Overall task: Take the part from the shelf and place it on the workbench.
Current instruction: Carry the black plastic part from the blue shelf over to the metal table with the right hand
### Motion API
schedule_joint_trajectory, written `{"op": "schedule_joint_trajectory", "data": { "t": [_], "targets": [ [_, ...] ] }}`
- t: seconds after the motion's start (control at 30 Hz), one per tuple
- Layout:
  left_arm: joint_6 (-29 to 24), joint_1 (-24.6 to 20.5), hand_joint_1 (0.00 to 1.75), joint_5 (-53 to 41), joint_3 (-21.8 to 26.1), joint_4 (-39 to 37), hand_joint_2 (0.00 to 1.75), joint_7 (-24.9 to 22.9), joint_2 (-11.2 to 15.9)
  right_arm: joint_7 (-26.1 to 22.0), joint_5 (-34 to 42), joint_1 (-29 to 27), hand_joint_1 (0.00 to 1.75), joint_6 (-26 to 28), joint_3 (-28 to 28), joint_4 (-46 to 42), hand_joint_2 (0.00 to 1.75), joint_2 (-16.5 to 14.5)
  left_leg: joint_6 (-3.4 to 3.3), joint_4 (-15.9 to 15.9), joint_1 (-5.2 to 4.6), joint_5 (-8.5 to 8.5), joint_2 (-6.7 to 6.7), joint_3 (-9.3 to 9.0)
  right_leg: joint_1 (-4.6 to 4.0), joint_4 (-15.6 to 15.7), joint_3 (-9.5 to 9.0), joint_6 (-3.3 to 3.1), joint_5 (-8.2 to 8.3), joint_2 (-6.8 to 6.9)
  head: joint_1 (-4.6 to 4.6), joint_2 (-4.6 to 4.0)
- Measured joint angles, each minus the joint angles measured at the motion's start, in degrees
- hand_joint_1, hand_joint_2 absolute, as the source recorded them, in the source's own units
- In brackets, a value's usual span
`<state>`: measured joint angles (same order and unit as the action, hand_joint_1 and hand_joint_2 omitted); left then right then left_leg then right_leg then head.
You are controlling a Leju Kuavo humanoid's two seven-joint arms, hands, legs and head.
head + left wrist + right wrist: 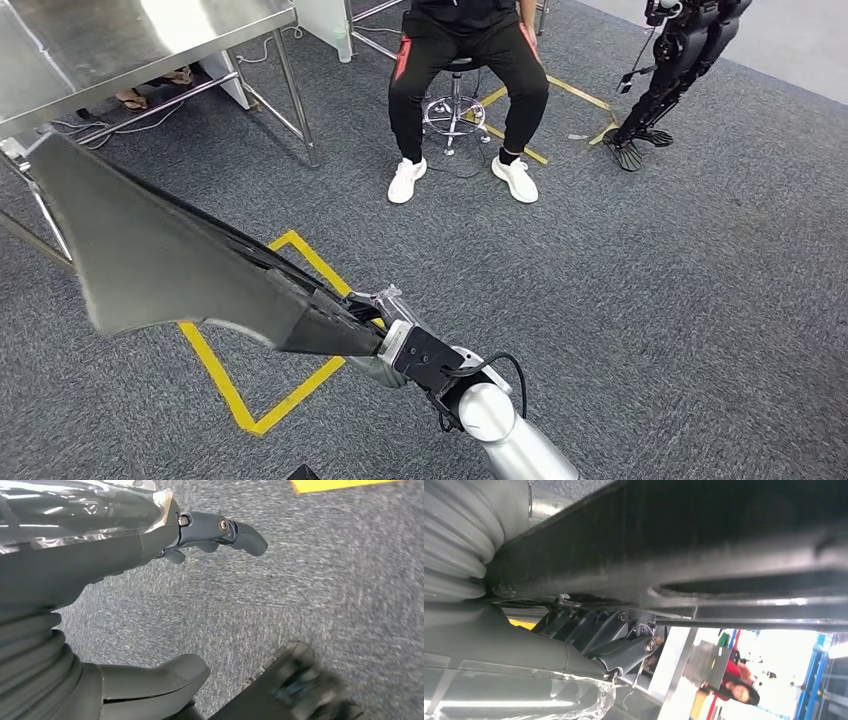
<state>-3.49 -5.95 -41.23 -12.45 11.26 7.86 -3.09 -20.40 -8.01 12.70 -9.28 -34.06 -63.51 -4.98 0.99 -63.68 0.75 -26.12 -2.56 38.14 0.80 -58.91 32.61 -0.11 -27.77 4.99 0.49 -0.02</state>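
My right hand [365,318] grips the grey part [170,262] over carpet [650,300]; its far edge is near the table [120,45]; my left hand [150,555] holds nothing, fingers apart

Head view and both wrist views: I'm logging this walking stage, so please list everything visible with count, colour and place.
part: one, dark grey, long and flat, held out over the carpet toward the table
steel table: one, silver, far left
carpet: grey, covers the floor
floor tape: yellow lines, under the part and near the stool
stool: one, chrome, under the seated person
seated person: one, black trousers, white shoes, far centre
second robot: one, black, standing far right
sandalled feet: under the table
right hand: grips the part's near end
left hand: dark fingers apart, hanging over carpet, holds nothing
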Motion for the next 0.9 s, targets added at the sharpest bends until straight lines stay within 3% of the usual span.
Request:
{"op": "schedule_joint_trajectory", "data": {
  "t": [0.07,0.13,0.17,0.23,0.3,0.37,0.4,0.43,0.5,0.57,0.63,0.67,0.7,0.8,0.9],
  "targets": [
    [0.0,-0.2,0.00,-0.2,0.0,0.0,1.75,0.0,0.0,0.0,-0.1,0.1,1.75,0.0,0.1,-0.1,1.75,0.0,-0.68,4.2,-0.49,1.07,-1.60,-2.22,-0.48,0.0,-0.22,0.54,-0.32,1.07,0.17,0.00],
    [0.0,-0.2,0.00,-0.3,0.0,0.0,1.75,0.0,0.0,0.0,-0.1,0.3,1.75,-0.2,0.1,-0.1,1.75,-0.1,-1.37,4.8,-0.80,1.08,-0.63,-2.24,-0.68,0.1,-0.51,1.10,-0.54,2.31,0.33,0.00],
    [0.1,-0.1,0.00,-0.4,0.0,0.0,1.75,0.0,0.0,0.0,-0.1,0.4,1.75,-0.2,0.1,-0.1,1.75,-0.1,-1.73,5.0,-0.71,1.23,0.09,-2.30,-0.61,0.0,-0.57,1.40,-0.77,2.04,0.33,0.00],
    [0.1,-0.1,0.00,-0.6,0.0,0.0,1.75,0.0,0.0,0.0,-0.1,0.6,1.75,-0.3,0.1,-0.1,1.75,-0.2,-2.56,5.4,-0.32,1.67,1.50,-2.52,-0.36,-2.5,0.43,1.67,-2.21,-0.78,0.38,0.00],
    [0.1,-0.3,0.00,-0.7,0.0,0.0,1.75,0.3,-0.1,-0.1,-0.1,0.5,1.75,-0.3,0.1,-0.1,1.75,0.1,-3.02,5.6,-0.11,1.89,3.05,-2.52,-0.05,-9.4,3.78,1.45,-5.05,-3.92,0.47,0.00],
    [0.1,-0.2,0.00,-0.7,0.0,0.0,1.75,0.5,-0.2,0.0,-0.1,0.3,1.75,-0.3,0.1,0.0,1.75,0.4,-3.09,5.5,-0.10,1.91,4.87,-2.45,0.06,-15.7,7.14,1.65,-6.85,-4.63,0.51,0.00],
    [0.1,-0.1,0.00,-0.7,0.0,0.0,1.75,0.5,-0.2,0.0,-0.1,0.3,1.75,-0.3,0.1,0.1,1.75,0.5,-3.07,5.5,-0.08,1.91,5.82,-2.45,0.12,-16.0,7.58,2.09,-6.48,-4.75,0.50,0.00],
    [0.1,0.0,0.00,-0.7,0.1,0.0,1.75,0.5,-0.2,0.0,-0.1,0.3,1.75,-0.3,0.1,0.1,1.75,0.5,-3.02,5.5,-0.03,1.92,6.72,-2.47,0.23,-14.0,6.86,2.66,-5.25,-4.95,0.50,0.00],
    [0.2,0.1,0.00,-0.6,0.1,0.0,1.75,0.6,-0.2,0.0,-0.1,0.3,1.75,-0.3,0.1,0.1,1.75,0.6,-2.65,5.2,0.04,1.90,8.44,-2.44,0.69,-6.1,3.48,3.69,-1.89,-6.60,0.51,0.00],
    [0.4,0.2,0.00,-0.6,0.1,0.0,1.75,0.7,-0.2,0.0,0.0,0.4,1.75,-0.4,0.1,0.1,1.75,0.6,-1.95,5.0,-0.01,1.85,9.63,-2.20,0.91,-1.0,1.20,3.46,-0.10,-8.11,0.50,0.00],
    [0.7,0.6,0.00,-0.5,0.1,0.0,1.75,0.8,-0.1,0.1,0.3,0.5,1.75,-0.5,0.1,0.0,1.75,0.4,-1.23,5.2,0.06,1.98,10.19,-1.96,0.68,-0.5,0.86,2.43,0.23,-8.04,0.46,0.00],
    [0.8,0.8,0.00,-0.4,0.2,0.0,1.75,0.8,0.0,0.1,0.4,0.5,1.75,-0.5,0.2,0.0,1.75,0.3,-0.94,5.2,0.17,1.96,9.98,-1.80,0.76,-0.4,0.73,2.01,0.40,-7.82,0.44,0.00],
    [0.8,0.9,0.00,-0.4,0.2,-0.1,1.75,0.8,0.1,0.1,0.5,0.6,1.75,-0.5,0.2,0.0,1.75,0.1,-0.68,4.7,0.17,1.60,8.95,-1.50,0.86,-0.3,0.67,1.67,0.55,-7.58,0.41,0.00],
    [0.9,0.7,0.00,-0.3,0.2,-0.1,1.75,0.9,0.1,0.2,0.8,0.6,1.75,-0.5,0.3,0.0,1.75,0.0,-0.16,-1.1,0.08,-1.73,4.20,1.26,0.89,-0.1,0.41,0.53,0.59,-6.69,0.24,0.00],
    [0.9,0.6,0.00,-0.3,0.2,-0.1,1.75,0.9,0.1,0.2,0.8,0.6,1.75,-0.5,0.4,0.0,1.75,0.0,-0.05,-3.7,0.16,-2.99,3.34,2.48,0.75,-0.1,0.39,0.26,0.54,-6.43,0.23,0.00]
  ]
}}
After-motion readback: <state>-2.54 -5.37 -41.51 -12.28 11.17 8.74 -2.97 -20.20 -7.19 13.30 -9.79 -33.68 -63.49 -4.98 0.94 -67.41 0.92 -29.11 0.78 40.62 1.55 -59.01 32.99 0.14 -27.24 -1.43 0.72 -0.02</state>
